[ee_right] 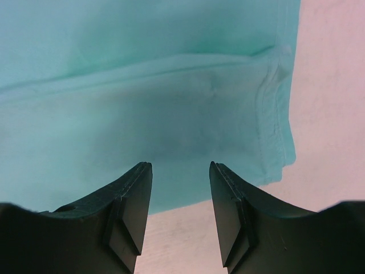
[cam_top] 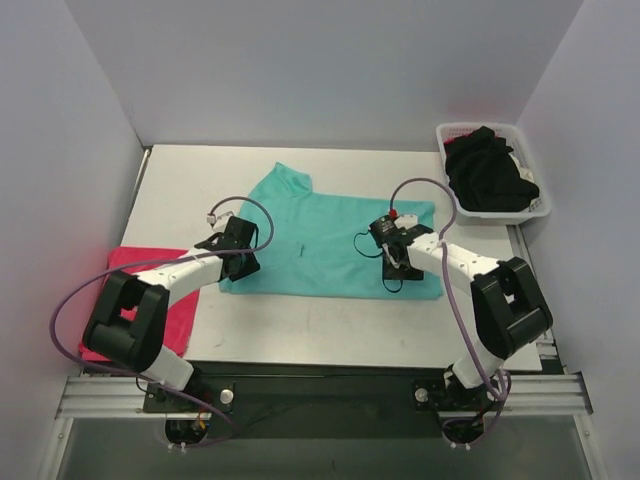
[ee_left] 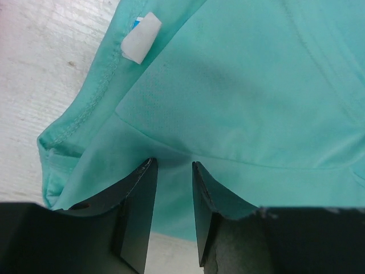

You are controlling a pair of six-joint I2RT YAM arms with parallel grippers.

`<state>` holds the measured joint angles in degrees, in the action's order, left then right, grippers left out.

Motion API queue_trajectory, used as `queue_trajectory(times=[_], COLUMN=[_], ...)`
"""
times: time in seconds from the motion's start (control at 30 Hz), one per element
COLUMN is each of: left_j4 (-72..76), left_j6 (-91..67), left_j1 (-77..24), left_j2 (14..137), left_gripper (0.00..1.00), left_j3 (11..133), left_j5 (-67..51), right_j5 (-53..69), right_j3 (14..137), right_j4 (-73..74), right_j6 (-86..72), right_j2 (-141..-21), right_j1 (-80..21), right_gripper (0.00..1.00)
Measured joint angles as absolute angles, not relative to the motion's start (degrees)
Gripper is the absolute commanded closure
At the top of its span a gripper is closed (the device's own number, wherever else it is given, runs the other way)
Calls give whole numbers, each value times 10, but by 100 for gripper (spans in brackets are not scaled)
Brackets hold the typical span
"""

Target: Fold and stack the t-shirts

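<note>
A teal-green t-shirt [cam_top: 320, 240] lies flat in the middle of the table, one sleeve pointing to the back. My left gripper [cam_top: 240, 262] is at the shirt's left edge. In the left wrist view its jaws [ee_left: 173, 165] stand apart over the teal cloth [ee_left: 239, 85], near a white label [ee_left: 140, 37], with nothing pinched. My right gripper [cam_top: 390, 262] is over the shirt's right part. It is open [ee_right: 179, 166] above the front hem [ee_right: 274, 120], with teal cloth between the fingertips. A pinkish-red t-shirt [cam_top: 175, 315] lies at the left edge, partly under the left arm. Black t-shirts [cam_top: 488, 175] fill the basket.
A white slotted basket [cam_top: 545, 208] stands at the back right corner of the table [cam_top: 330, 325]. Grey walls close in the left, back and right sides. Purple cables loop from both arms over the shirt.
</note>
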<state>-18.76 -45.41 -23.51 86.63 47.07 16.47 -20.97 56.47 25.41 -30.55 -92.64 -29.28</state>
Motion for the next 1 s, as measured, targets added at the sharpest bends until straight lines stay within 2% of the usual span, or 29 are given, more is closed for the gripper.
queue_trajectory(times=[0.1,0.43,0.8,1.0], left_j4=[-172,-168,-203,-234], left_j6=[-453,-464,-485,-504], left_j1=[-235,-235,-235,-235], left_j2=[901,908,867,815], left_gripper=[59,59,59,59], left_j3=[471,476,442,402], left_j5=[165,193,211,211], right_j5=[-204,-142,-48,-29], right_j3=[540,510,500,458], right_j4=[251,222,230,252], right_j6=[-313,-345,-409,-445], right_j2=[-927,-930,-920,-877], right_j1=[-286,-232,-203,-203], right_gripper=[55,57,60,61])
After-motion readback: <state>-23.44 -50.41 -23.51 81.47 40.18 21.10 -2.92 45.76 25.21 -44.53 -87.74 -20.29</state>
